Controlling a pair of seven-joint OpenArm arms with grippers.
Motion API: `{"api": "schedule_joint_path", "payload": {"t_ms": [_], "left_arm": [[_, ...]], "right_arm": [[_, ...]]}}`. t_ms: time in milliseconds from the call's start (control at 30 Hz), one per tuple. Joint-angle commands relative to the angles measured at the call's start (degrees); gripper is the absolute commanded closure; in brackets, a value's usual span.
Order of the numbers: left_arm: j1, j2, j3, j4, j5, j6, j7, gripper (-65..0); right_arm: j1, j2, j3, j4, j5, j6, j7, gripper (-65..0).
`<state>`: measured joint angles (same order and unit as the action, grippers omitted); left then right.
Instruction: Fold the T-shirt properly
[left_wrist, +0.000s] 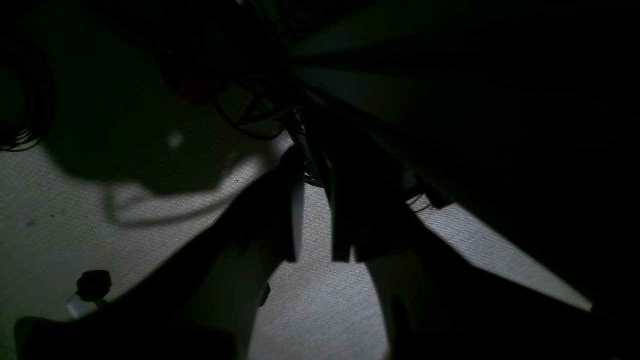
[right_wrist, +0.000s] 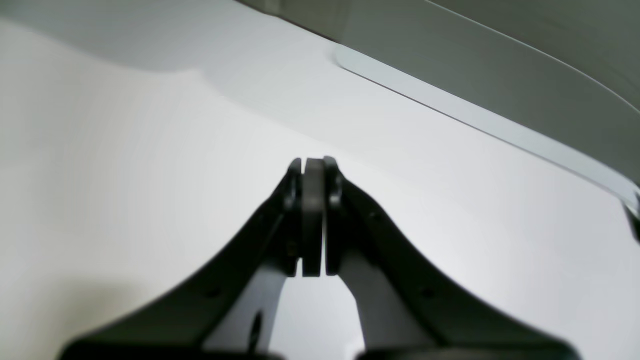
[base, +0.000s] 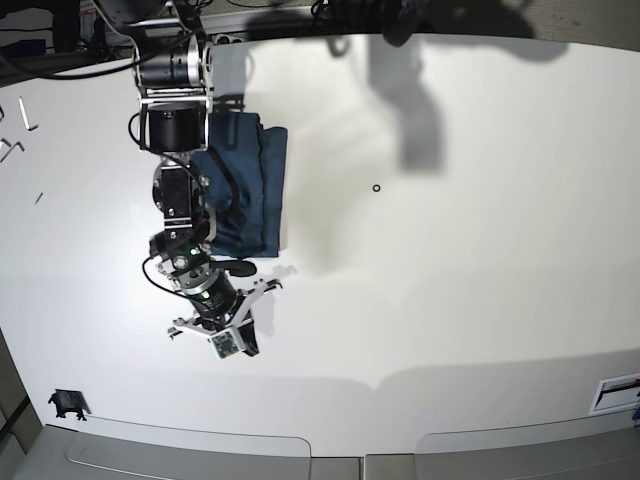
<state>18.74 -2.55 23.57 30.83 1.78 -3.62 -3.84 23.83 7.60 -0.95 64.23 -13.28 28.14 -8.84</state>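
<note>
The T-shirt (base: 245, 185) lies as a folded, dark navy bundle on the white table (base: 480, 260), at the back left of the base view. The right arm reaches over it, hiding its left part. My right gripper (base: 240, 338) hangs in front of the shirt, apart from it. In the right wrist view this gripper (right_wrist: 313, 165) is shut with nothing between its pads, above bare table. The left wrist view is dark: my left gripper (left_wrist: 312, 170) stands open over grey carpet (left_wrist: 320, 310), with floor showing through the gap between its fingers (left_wrist: 292, 225). No cloth shows there.
A small black ring (base: 376, 187) lies on the table right of the shirt. Hex keys (base: 20, 115) lie at the far left edge, and a black clip (base: 67, 403) sits at the front left corner. A dark shadow (base: 415, 110) falls across the back middle.
</note>
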Motion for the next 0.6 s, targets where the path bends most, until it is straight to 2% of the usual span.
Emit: {"api": "schedule_joint_path", "payload": {"t_ms": [0,167,333,567], "left_arm": [[0.6,0.5,0.1,0.3,0.1,-0.6,-0.5,-8.1],[0.6,0.5,0.1,0.3,0.1,-0.6,-0.5,-8.1],[0.6,0.5,0.1,0.3,0.1,-0.6,-0.5,-8.1],[0.6,0.5,0.1,0.3,0.1,-0.6,-0.5,-8.1]], "right_arm": [[2.0,0.3,0.2,0.9,2.2,0.8,1.8,0.0],[2.0,0.3,0.2,0.9,9.5,5.8,1.8,0.0],[2.0,0.3,0.2,0.9,9.4,11.6,1.8,0.0],[2.0,0.3,0.2,0.9,9.2,11.9,1.8,0.0]]}}
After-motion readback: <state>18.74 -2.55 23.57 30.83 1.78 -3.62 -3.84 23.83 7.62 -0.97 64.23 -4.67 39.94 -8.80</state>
